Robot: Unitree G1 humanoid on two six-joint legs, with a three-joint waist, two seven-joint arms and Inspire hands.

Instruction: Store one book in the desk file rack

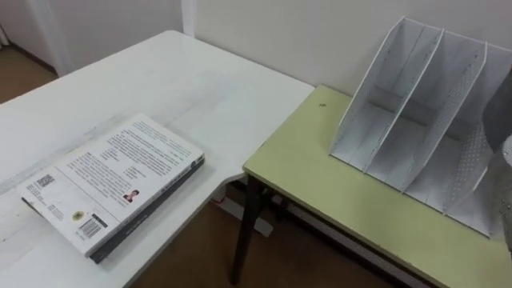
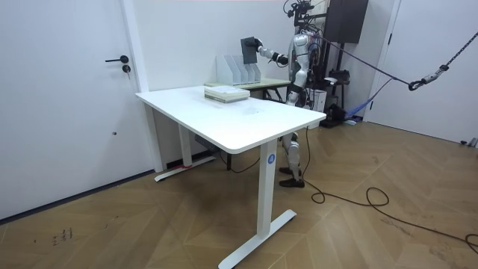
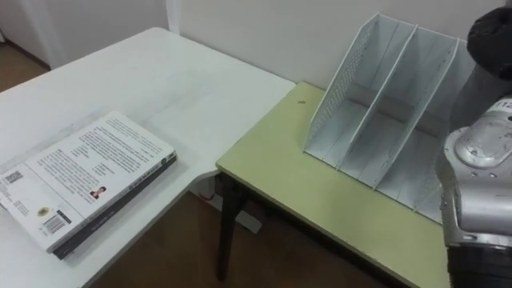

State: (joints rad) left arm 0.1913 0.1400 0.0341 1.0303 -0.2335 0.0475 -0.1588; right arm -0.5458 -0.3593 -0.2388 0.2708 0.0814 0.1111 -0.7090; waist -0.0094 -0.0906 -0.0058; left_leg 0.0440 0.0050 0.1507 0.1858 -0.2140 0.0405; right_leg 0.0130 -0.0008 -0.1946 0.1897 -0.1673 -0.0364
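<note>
A white file rack [image 1: 432,120] with several upright slots stands on a pale green table [image 1: 336,200] against the wall. My right arm comes in from the right, and its wrist fills the right eye view's right edge. In the room view my right hand [image 2: 258,50] is raised above the rack [image 2: 239,71], shut on a dark book [image 2: 247,48] held upright. The book's dark edge [image 3: 492,32] shows over the rack's right slots. A white-covered book [image 1: 112,188] lies on a darker one on the white desk [image 1: 160,80]. My left arm hangs by my side in the room view.
The white desk meets the green table at a corner, with a gap of wooden floor [image 1: 200,256] below. A wall runs behind the rack. In the room view I stand behind the desk, at the green table [image 2: 261,84]; a door [image 2: 67,97] is at the room view's left.
</note>
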